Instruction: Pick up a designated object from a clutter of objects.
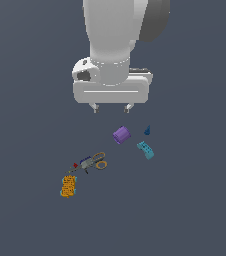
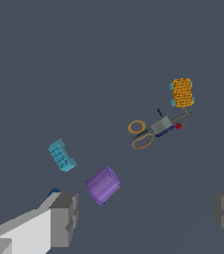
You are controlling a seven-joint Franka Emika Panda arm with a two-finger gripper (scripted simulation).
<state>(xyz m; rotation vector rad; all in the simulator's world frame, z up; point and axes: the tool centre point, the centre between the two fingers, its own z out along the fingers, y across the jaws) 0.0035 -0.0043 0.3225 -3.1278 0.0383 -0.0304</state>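
The designated object, a small light-grey item with dark blue bits (image 1: 86,162), lies on the orange-handled scissors (image 1: 100,161); it also shows in the wrist view (image 2: 160,126), with the scissors' handles (image 2: 138,127) beside it. A tiny red piece (image 1: 75,165) sits next to it. My gripper (image 1: 111,107) hangs open and empty above the floor, up and to the exterior view's right of the grey item. In the wrist view my fingers (image 2: 64,218) stand wide apart, nearest the purple cylinder (image 2: 103,184).
The purple cylinder (image 1: 121,134), a dark blue cone (image 1: 147,130) and a teal block (image 1: 145,149) lie below the gripper toward the exterior view's right. An orange block (image 1: 68,186) lies at the lower left of the clutter. The floor is flat dark grey.
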